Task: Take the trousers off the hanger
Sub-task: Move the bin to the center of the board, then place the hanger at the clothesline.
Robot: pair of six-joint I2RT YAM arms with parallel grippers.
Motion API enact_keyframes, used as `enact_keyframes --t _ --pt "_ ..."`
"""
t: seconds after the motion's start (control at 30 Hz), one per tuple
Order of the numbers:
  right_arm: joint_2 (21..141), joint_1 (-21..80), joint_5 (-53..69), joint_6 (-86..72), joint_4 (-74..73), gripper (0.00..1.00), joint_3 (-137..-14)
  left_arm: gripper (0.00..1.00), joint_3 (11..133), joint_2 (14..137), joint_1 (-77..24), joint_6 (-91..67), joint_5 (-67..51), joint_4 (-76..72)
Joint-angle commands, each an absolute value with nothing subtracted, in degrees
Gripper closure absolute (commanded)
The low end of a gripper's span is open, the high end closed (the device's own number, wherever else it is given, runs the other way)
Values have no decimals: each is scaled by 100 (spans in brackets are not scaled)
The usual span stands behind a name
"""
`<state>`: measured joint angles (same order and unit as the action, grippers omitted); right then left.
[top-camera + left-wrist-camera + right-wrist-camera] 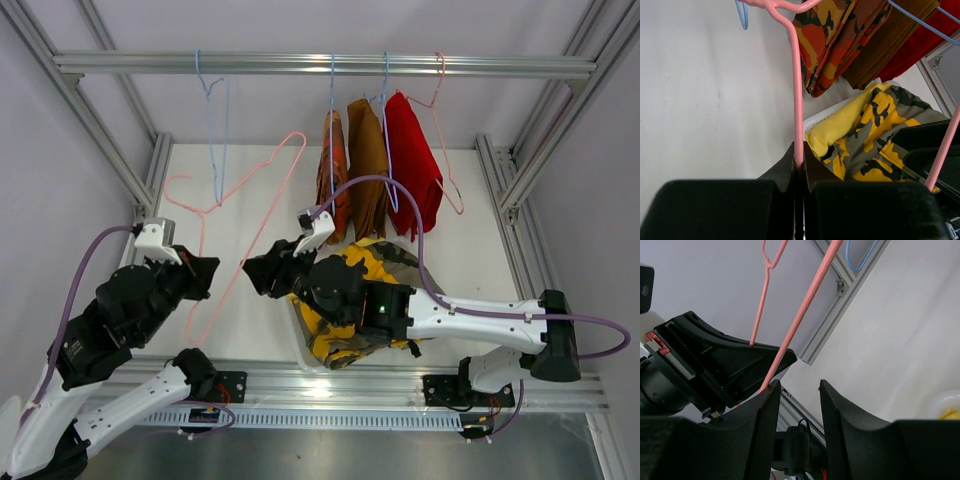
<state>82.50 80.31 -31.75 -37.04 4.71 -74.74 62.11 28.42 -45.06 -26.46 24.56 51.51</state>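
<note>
My left gripper is shut on the bar of an empty pink hanger, which is off the rail and slants over the table; the grip shows in the left wrist view. My right gripper is open and empty, and the hanger's bar runs against its left finger. Orange-red patterned trousers, brown trousers and red trousers hang from hangers on the rail. Yellow trousers and camouflage trousers lie in the white basket, partly under my right arm.
An empty blue hanger hangs on the rail at the left. Aluminium frame posts flank the white table on both sides. The basket sits at the near edge, right of centre.
</note>
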Motion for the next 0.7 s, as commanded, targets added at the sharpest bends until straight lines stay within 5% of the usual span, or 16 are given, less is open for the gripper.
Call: enact_keyframes --t 0.0,0.67 --pt "8288 8068 -3138 -3542 967 59 -7611 100 6249 2804 -4544 -2470 2522 4948" --pt "7761 8218 -3709 -4087 -114 57 -7277 99 6337 2742 -4544 -2373 2716 4852"
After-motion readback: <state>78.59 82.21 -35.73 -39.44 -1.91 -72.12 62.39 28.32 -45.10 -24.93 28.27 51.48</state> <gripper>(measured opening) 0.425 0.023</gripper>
